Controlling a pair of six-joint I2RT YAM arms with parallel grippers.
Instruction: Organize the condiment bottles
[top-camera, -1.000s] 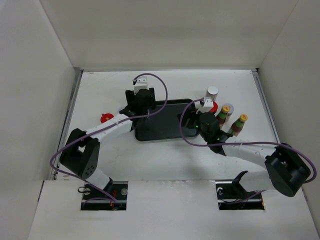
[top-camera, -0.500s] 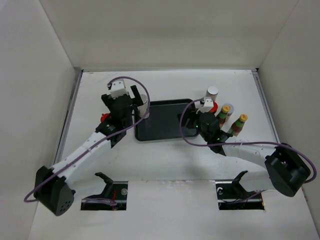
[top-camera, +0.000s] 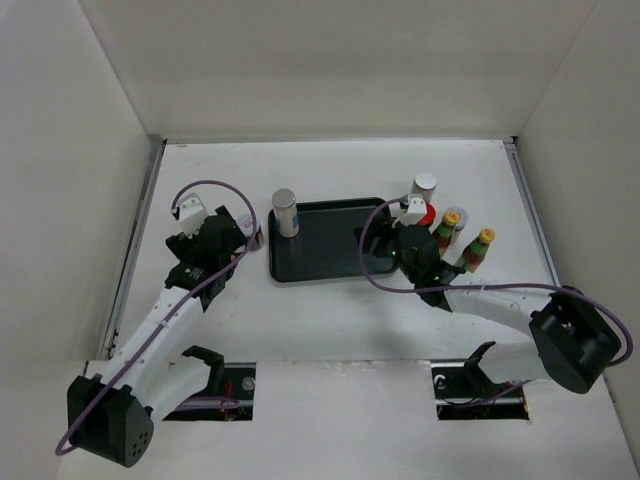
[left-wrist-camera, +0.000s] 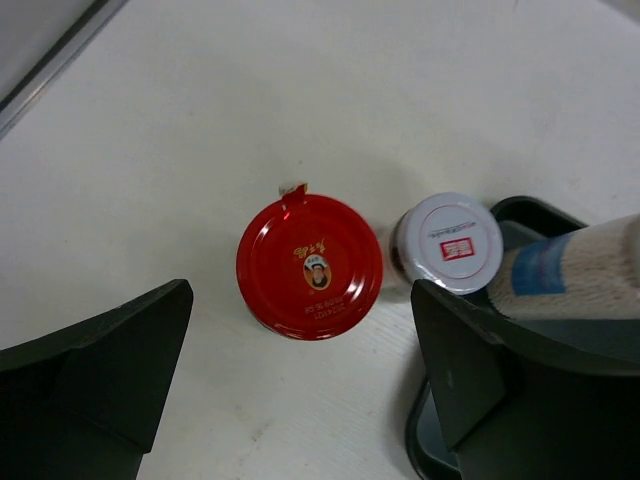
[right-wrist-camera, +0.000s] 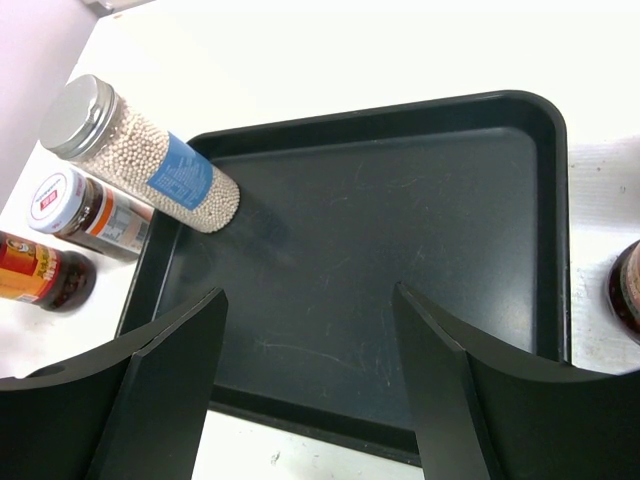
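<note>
Swung out left of the tray (top-camera: 330, 245) since before, hovers with left gripper (left-wrist-camera: 300, 300) spread wide straight above the upright red-capped jar (left-wrist-camera: 310, 265).

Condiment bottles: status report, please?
Left gripper open above red-lidded jar, white-capped jar alongside. Right gripper open over dark rectangular tray. Silver-capped bead bottle upright in tray corner.

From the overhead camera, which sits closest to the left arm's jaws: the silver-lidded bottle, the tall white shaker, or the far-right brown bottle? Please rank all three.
1. The silver-lidded bottle, in the far-left corner of the tray, is nearest.
2. The white shaker, just past the tray's far-right corner, comes next.
3. The brown bottle, rightmost of all, is farthest.
</note>
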